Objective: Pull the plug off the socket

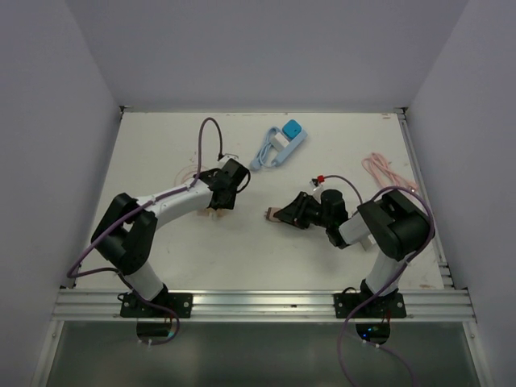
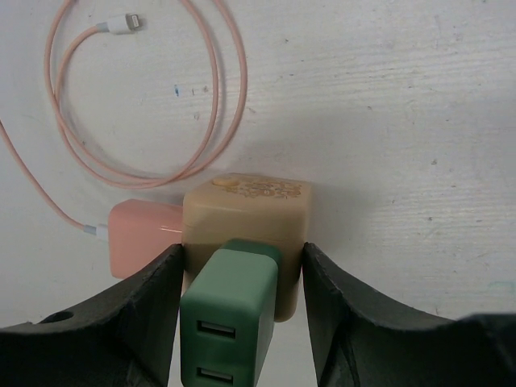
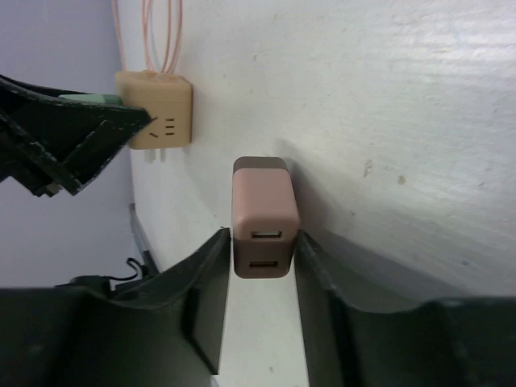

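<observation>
A beige cube socket (image 2: pixel 246 211) lies on the white table. A green two-port USB plug (image 2: pixel 230 322) sits in its near face, and a pink plug (image 2: pixel 141 238) with a pink cable sits in its left side. My left gripper (image 2: pixel 242 258) is shut on the socket, one finger against each side; it also shows in the top view (image 1: pixel 216 203). My right gripper (image 3: pixel 262 242) is opening around a brownish-pink two-port plug (image 3: pixel 262 205), free and apart from the socket (image 3: pixel 157 109). The right gripper (image 1: pixel 284 214) is right of the left one.
A coiled pink cable (image 2: pixel 145 105) lies beyond the socket. A blue and white power strip (image 1: pixel 284 139) lies at the back centre. Another pink cable (image 1: pixel 385 172) lies at the right. Metal rails (image 1: pixel 423 193) run along the right and near edges.
</observation>
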Robot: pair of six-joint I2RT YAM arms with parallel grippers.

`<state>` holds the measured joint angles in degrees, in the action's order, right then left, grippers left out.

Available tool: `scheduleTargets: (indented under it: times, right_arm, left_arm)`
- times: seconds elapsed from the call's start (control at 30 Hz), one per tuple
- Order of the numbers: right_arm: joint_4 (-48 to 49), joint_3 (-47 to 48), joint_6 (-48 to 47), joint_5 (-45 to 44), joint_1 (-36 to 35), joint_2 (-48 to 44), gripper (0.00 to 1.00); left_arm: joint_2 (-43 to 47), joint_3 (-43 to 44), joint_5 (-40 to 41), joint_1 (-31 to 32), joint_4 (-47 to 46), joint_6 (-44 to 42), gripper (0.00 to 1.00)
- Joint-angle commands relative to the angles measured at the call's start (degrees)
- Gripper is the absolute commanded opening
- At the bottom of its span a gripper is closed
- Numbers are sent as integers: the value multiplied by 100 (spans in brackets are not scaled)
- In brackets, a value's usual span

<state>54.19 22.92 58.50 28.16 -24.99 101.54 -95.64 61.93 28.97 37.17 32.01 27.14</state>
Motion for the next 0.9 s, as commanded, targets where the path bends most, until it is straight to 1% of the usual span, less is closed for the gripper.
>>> scheduleTargets:
  times: [0.0, 0.07, 0.1, 0.17, 0.2, 0.27, 0.3, 0.33, 0.4, 0.47, 0.5, 0.57, 0.6, 0.73, 0.83, 0.87]
  right_arm:
    - [-444, 108, -374, -285, 117, -81, 43]
    - [-655, 143, -453, -329, 135, -99, 50]
    - [-743, 169, -497, -355, 135, -116, 58]
    - [-1094, 230, -681, -487, 135, -265, 66]
    - [-1226, 239, -752, -531, 135, -344, 72]
    - [-1665, 301, -1005, -741, 135, -634, 78]
    - [-1823, 318, -1086, -829, 135, -748, 83]
    - [-2129, 336, -1173, -900, 135, -845, 86]
    - [-2421, 389, -1428, -1119, 135, -1188, 91]
    - [-2843, 459, -1656, -1234, 135, -1521, 93]
    - [-2975, 477, -1727, -1321, 126, -1653, 95]
    - [-3353, 555, -1955, -1427, 74, -1873, 97]
    - [-3606, 599, -2035, -1549, 47, -2118, 98]
    - [-4038, 740, -2430, -1822, -198, -2647, 99]
    - [-4285, 881, -2712, -1998, -479, -2946, 99]
    - [-4347, 959, -2834, -2034, -637, -2999, 99]
  left_arm:
    - [229, -76, -216, 19, -370, -682, 59]
    - [256, -76, -295, 27, -485, -884, 61]
    - [282, -67, -322, 27, -520, -929, 62]
    - [309, -24, -401, 27, -547, -1008, 66]
    - [317, -15, -462, 27, -547, -1017, 67]
    - [352, 29, -515, 19, -529, -1017, 71]
    - [361, 47, -576, 27, -512, -1026, 73]
    - [405, 56, -612, 19, -485, -1017, 77]
    - [449, 126, -682, 27, -441, -974, 79]
    - [528, 231, -770, 27, -327, -912, 84]
    - [607, 275, -779, 27, -275, -868, 90]
    - [704, 389, -779, 27, -117, -737, 93]
    - [809, 416, -762, 19, -64, -701, 97]
    - [1143, 495, -621, 10, 287, -473, 99]
    - [1503, 329, -559, -86, 481, -113, 100]
    - [1617, 250, -603, -130, 508, 158, 100]
